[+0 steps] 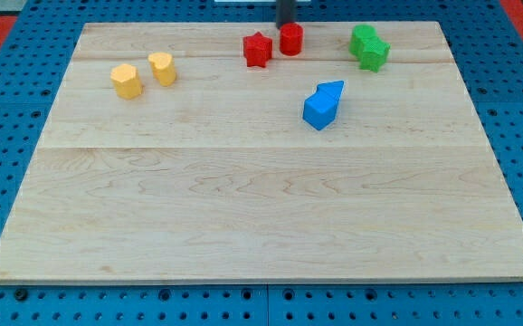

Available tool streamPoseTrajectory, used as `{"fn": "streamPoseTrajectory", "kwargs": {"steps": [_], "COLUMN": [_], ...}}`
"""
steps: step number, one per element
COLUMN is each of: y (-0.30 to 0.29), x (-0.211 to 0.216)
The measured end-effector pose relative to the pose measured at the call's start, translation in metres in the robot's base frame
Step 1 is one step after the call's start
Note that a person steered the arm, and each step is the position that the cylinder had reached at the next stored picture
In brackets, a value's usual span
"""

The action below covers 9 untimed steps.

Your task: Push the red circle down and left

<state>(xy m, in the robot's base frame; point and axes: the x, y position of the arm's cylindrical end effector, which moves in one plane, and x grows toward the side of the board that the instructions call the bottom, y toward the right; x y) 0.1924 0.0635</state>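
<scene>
One red circle point(290, 39) sits near the board's top edge, just right of the red star point(257, 49); the rod's tip point(285, 24) holds nothing, touching its upper rim. Light and rigid, it should slide easily if pushed at its upper-right side

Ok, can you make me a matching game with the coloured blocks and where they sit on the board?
Things:
1. red circle
2. yellow blocks
3. green blocks
4. blue blocks

Places:
A. the view's top right
B. right under my tip, beside the red star
C. nearest the board's middle
D. the view's left

Pairs: 1-B, 2-D, 3-A, 4-C
</scene>
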Motion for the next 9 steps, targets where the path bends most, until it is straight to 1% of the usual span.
{"fn": "streamPoseTrajectory", "kwargs": {"steps": [1,3,4,6,9], "y": [0.029,-0.016,-0.018,-0.018,-0.018], "x": [0.001,0.0,0.007,0.054,0.18]}}
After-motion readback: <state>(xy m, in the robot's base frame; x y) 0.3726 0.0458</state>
